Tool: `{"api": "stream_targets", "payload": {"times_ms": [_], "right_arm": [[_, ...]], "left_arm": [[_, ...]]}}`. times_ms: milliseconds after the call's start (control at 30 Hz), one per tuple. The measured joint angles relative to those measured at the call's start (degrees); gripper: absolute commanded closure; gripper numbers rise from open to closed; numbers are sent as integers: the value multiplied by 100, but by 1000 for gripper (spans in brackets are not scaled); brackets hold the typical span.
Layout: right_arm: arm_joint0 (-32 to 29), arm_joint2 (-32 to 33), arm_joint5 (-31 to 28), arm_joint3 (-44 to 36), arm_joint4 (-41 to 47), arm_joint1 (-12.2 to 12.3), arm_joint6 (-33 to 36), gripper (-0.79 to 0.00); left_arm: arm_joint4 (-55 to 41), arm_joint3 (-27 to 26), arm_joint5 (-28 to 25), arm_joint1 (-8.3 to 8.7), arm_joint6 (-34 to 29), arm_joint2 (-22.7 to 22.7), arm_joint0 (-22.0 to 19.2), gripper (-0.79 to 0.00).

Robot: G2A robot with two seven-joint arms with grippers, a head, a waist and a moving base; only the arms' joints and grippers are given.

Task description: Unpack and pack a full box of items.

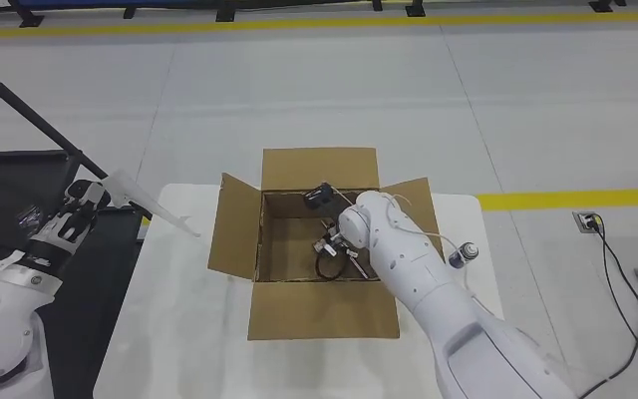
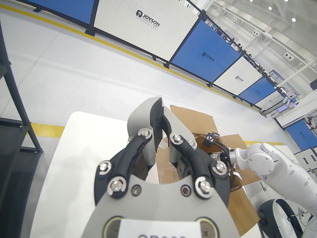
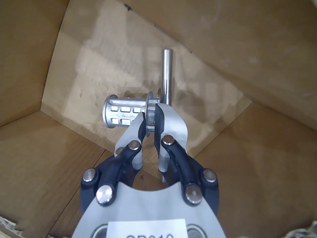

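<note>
Silver metal cylinder [image 3: 123, 113], we see, is clamped by its flange between our right fingers [image 3: 173, 122] inside the box [image 3: 62, 25], long axis across them; left fingers [image 2: 140, 120], pressed together, hang well apart.

The arms [image 1: 424, 284] are glossy white and rounded; the left gripper [image 2: 160, 115] and right gripper [image 3: 149, 118] have silver fingers [image 3: 174, 123], black links [image 3: 116, 164] and shiny screws [image 3: 135, 144].
</note>
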Motion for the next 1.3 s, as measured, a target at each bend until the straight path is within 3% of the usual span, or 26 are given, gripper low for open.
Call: {"api": "stream_targets", "payload": {"times_ms": [167, 333, 700, 900, 1100, 1167, 1300], "right_arm": [[-94, 90, 263, -414, -182, 134, -72, 0], [-297, 219, 703, -955, -461, 322, 417, 0], [-963, 747, 449, -2344, -842, 798, 1466, 0], [-1225, 948, 682, -2715, -844, 885, 1607, 0], [-1202, 963, 871, -2496, -767, 851, 1514, -280], [-1167, 935, 888, -2400, -735, 826, 1479, -323], [-1083, 902, 907, -2213, -664, 778, 1372, -332]], "left_arm": [[0, 0, 0, 0, 0, 0, 0, 0], [0, 0, 0, 0, 0, 0, 0, 0], [0, 0, 0, 0, 0, 0, 0, 0], [0, 0, 0, 0, 0, 0, 0, 0], [0, 0, 0, 0, 0, 0, 0, 0], [0, 0, 0, 0, 0, 0, 0, 0], [0, 0, 0, 0, 0, 0, 0, 0]]}}
